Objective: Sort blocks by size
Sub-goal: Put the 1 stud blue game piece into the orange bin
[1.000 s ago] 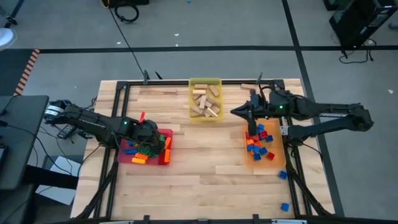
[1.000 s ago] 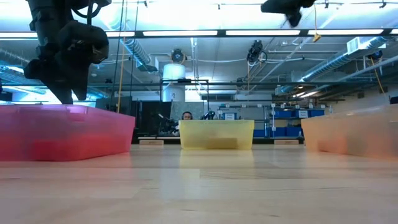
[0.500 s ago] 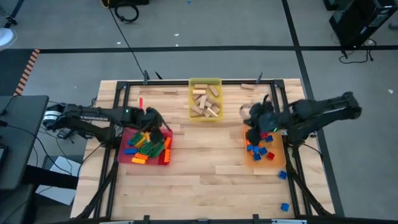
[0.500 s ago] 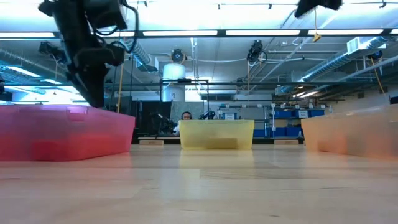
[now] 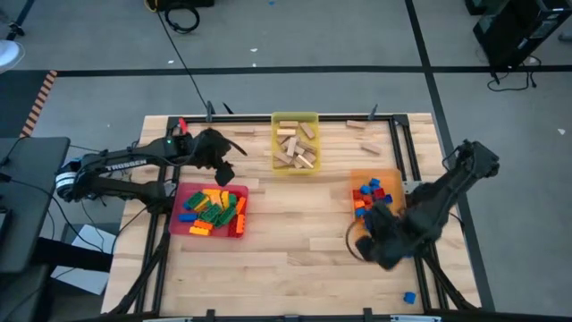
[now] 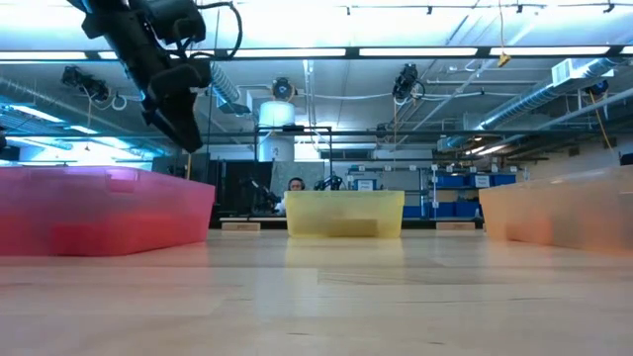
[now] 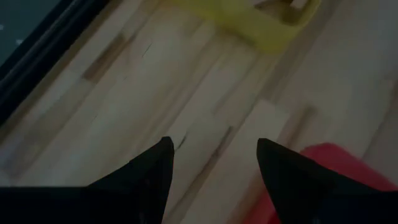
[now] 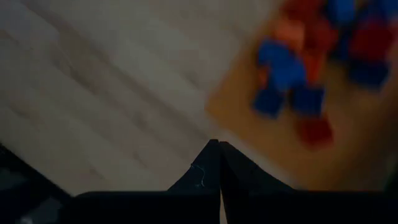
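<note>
The flat red plastic tray (image 5: 211, 211) on the wooden worktop (image 5: 286, 250) holds green, yellow and orange studded bricks (image 5: 213, 206). The yellow tray (image 5: 295, 143) holds tan wooden blocks (image 5: 296, 148); the orange tray (image 5: 380, 207) holds small blue and red bricks (image 5: 368, 194). The left pincer (image 5: 225, 165), fingers apart and empty, has risen off the red tray toward the yellow one. The right pincer (image 5: 374, 243), closed on nothing, has swung from the orange tray to its near end.

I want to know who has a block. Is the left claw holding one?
No, the left claw is open with only bare table between its fingers.
</note>
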`<state>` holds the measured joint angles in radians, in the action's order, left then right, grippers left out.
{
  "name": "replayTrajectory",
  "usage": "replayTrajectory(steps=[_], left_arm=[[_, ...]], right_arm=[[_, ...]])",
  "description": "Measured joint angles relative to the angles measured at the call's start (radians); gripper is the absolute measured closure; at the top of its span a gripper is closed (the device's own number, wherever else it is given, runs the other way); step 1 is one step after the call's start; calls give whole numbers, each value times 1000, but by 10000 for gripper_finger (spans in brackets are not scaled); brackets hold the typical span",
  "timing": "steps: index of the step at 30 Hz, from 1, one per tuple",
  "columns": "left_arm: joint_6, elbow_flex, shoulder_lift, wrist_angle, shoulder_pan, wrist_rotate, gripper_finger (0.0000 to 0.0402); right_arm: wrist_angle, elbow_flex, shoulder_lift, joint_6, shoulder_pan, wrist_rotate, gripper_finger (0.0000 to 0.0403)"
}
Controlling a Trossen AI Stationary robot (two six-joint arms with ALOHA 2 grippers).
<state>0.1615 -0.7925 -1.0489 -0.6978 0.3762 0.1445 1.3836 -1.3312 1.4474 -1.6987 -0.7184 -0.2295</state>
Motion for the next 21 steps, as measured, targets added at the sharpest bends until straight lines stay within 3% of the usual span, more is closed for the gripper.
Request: replayTrajectory(steps=[4, 7, 13, 21], left_arm=[[-1, 0, -4, 46, 0, -51, 163], [7, 0, -5, 52, -3, -109, 163], [116, 0, -5, 53, -5, -124, 163], [188, 0, -5, 80, -5, -125, 163]], right_arm=[[7, 0, 63, -103, -94, 174, 396], [0, 0, 102, -108, -144, 360, 395], [-59, 0, 140, -101, -183, 650, 368], [-145, 4, 142, -115, -174, 703, 276]])
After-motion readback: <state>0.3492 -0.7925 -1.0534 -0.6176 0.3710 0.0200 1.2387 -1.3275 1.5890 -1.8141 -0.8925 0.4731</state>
